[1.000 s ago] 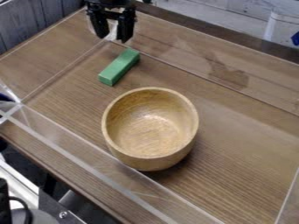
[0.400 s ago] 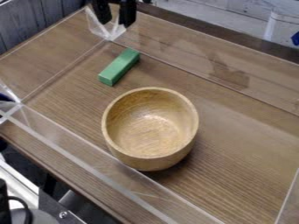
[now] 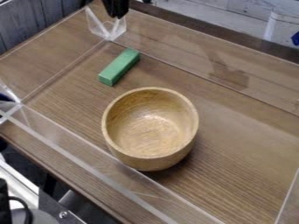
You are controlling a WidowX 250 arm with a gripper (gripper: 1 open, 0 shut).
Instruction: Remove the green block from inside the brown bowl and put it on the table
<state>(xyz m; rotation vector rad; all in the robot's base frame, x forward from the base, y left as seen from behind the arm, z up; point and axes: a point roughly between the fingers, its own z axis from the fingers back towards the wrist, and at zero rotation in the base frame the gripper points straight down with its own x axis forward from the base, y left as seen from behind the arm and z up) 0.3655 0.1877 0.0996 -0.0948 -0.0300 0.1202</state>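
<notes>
Clearly, in the camera view, the green block (image 3: pixel 119 66) lies flat on the brown wood-grain table (image 3: pixel 228 114), outside the brown bowl (image 3: pixel 149 129) and apart from its rim. It sits beyond the bowl, slightly toward the left of the picture, and runs at a slant, with its far end tipped toward the right. The bowl stands upright, its round inside showing bare wood grain.

The gripper (image 3: pixel 114 9) is only partly in view, a dark shape cut off by the top edge of the picture. The block lies below it in the picture, well apart from it, and the two do not touch. Whether the fingers stand apart or together cannot be told, since so little of them shows. Clear acrylic walls (image 3: pixel 111 175) run along the table's edge, and dark equipment with a pale cylindrical part (image 3: pixel 45 203) fills the lower left corner.
</notes>
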